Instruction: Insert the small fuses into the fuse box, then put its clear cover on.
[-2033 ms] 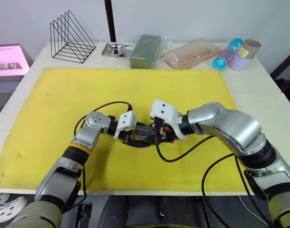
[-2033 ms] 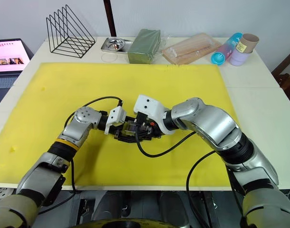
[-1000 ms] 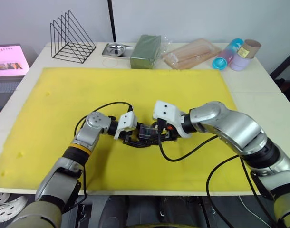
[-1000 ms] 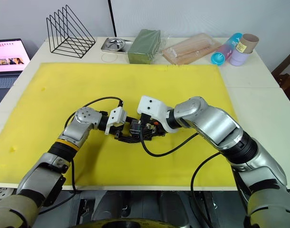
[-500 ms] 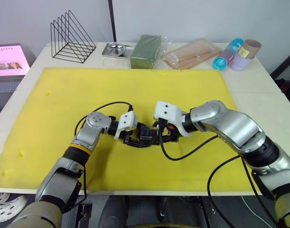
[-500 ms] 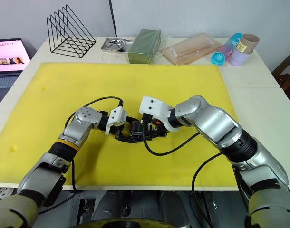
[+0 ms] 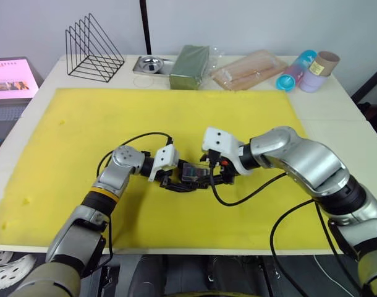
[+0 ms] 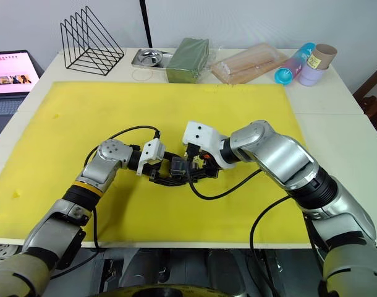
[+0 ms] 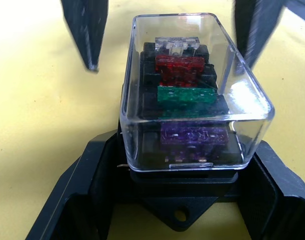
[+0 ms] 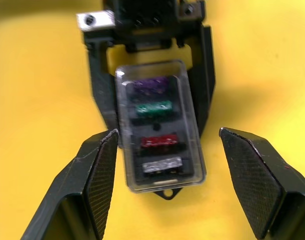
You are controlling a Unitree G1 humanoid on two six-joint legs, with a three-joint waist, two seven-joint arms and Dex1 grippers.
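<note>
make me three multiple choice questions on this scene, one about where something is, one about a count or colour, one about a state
1. Where is the clear cover?
A. seated over the fuse box
B. lying in the metal tray
C. lifted in the air by the right gripper

2. How many small fuses sit in the box, in which colours?
A. two: red and green
B. four: purple, green, red, pale grey
C. three: blue, yellow, red

3. What is the state of the right gripper?
A. shut on the cover
B. shut on a fuse
C. open, a finger on each side of the box

Answers: 1 A, the left wrist view shows the cover over the fuses on the black base. 2 B, four coloured pieces line up under the cover. 3 C, the right wrist view shows yellow mat between each finger and the box.
</note>
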